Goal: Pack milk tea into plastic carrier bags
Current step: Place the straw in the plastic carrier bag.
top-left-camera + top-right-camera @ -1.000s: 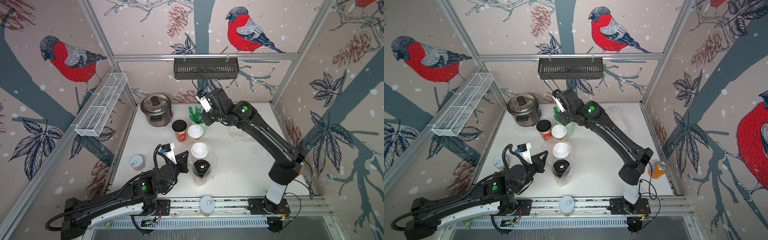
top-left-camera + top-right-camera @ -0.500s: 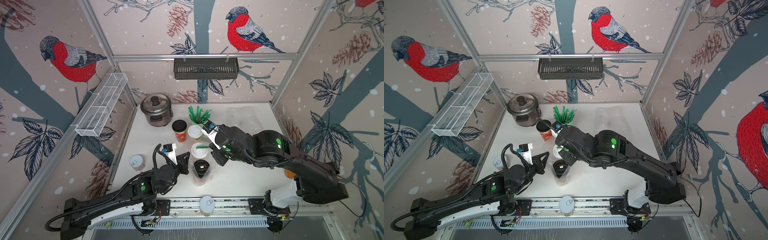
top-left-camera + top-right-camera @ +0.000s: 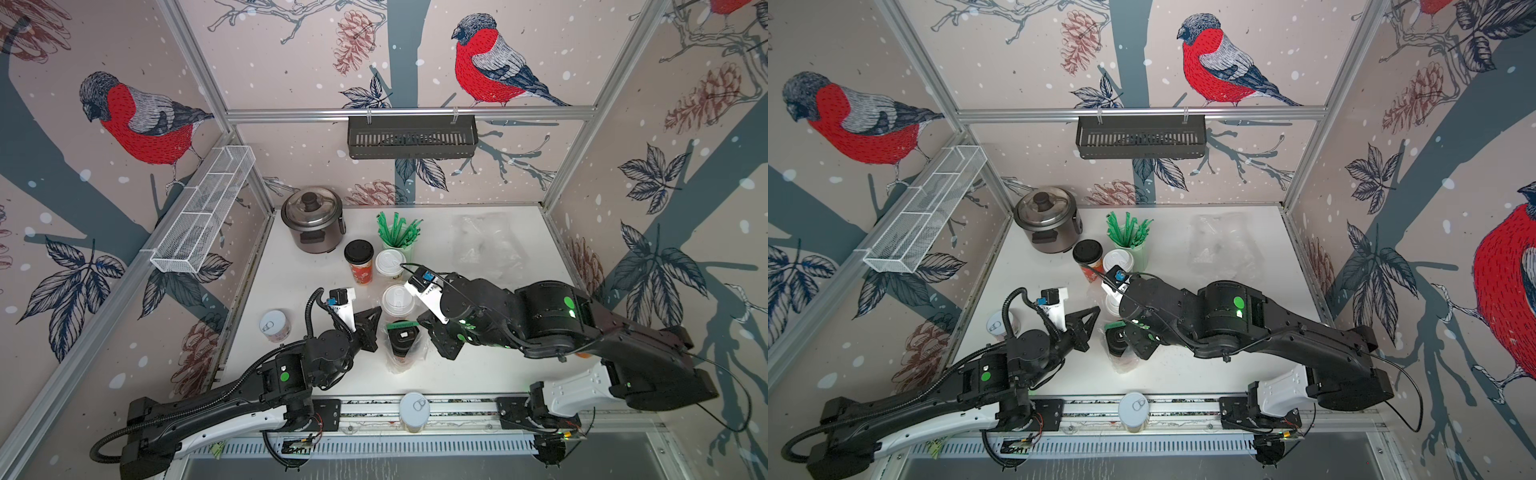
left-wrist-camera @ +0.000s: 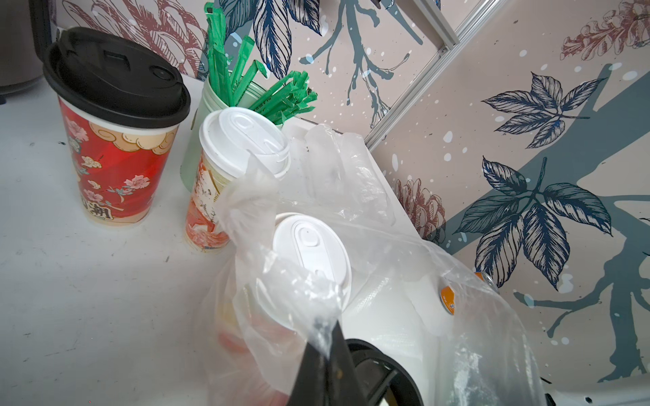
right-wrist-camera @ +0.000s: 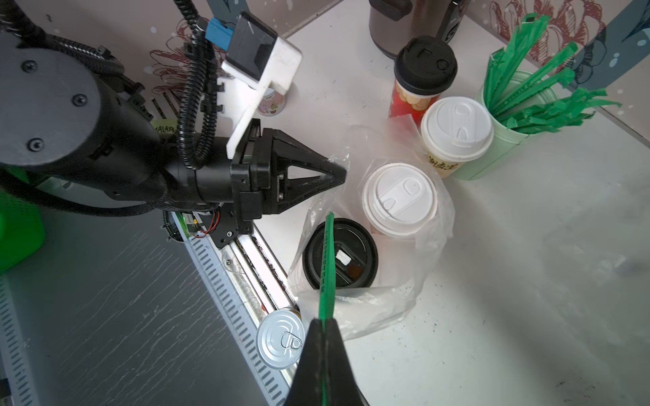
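Right, status, with 12 o'clock as the back wall in the top views.

The carrier bag (image 5: 373, 302) stands front of table centre with two milk teas inside: a black-lid cup (image 5: 358, 246) and, at its 12, a white-lid cup (image 5: 399, 198).

The left gripper (image 5: 342, 172) is at the bag's 10, closed, with the bag's rim film pinched at its tip. The right gripper (image 5: 325, 321) is at the bag's 3, clamped on a green straw (image 5: 327, 260) held in the air above the black lid.

Not yet bagged: a black-lid red cup (image 3: 358, 253) and a white-lid cup (image 3: 390, 262) at 12 of the bag, next to the straw pot (image 3: 401, 237). The spare bag (image 3: 486, 245) lies flat at 1–2.

Risks as I see them:
- The straw is horizontal above the lid, not pointing down into the bag. Released there, it likely rolls off and could land outside the mouth.
- The film is held at one point only. The far side of the mouth sags, so the straw tip can catch on plastic.
- Any sideways tug from the left gripper drags thin film against tall cups, which could tip them.
- The right wrist is close over the white lid, so a drop in height could knock it.
- A pull-tab can (image 5: 279, 339) at the bag's 6 leaves little room that way.
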`<state>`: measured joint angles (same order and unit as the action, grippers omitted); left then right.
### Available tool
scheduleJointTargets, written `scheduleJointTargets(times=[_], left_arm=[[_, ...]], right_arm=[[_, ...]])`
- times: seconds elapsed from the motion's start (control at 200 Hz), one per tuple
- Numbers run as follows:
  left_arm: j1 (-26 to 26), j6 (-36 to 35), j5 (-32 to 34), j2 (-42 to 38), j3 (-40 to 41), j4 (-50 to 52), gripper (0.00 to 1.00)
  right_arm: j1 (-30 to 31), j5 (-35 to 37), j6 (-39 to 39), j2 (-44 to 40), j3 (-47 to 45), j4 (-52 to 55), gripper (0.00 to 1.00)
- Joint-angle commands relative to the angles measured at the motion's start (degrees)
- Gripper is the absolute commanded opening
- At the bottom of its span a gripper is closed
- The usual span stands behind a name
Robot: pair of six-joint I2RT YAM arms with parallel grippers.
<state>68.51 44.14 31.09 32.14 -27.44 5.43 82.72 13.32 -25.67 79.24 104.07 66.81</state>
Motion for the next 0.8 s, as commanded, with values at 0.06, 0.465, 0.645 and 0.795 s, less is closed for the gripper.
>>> scheduleJointTargets(times=[0.06, 0.465, 0.645, 0.795], left_arm=[[-0.02, -0.70, -0.15, 0.18, -0.41, -0.42, 0.00], [0.00, -0.80, -0.02, 0.29, -0.33, -0.84, 0.00], [-0.05, -1.03, -0.24, 0.30, -0.26, -1.30, 0.00], [0.00, -1.14, -0.90, 0.29, -0.25, -2.08, 0.00]], right_arm=[[0.08, -2.95, 0.01, -0.03, -0.48, -2.62, 0.00], [0.07, -7.72, -1.97, 0.86, -0.96, 2.06, 0.00], [-0.14, -7.19, -2.37, 2.65, 0.95, 6.99, 0.00], [-2.07, -8.13, -1.47, 3.29, 0.24, 8.78, 0.00]])
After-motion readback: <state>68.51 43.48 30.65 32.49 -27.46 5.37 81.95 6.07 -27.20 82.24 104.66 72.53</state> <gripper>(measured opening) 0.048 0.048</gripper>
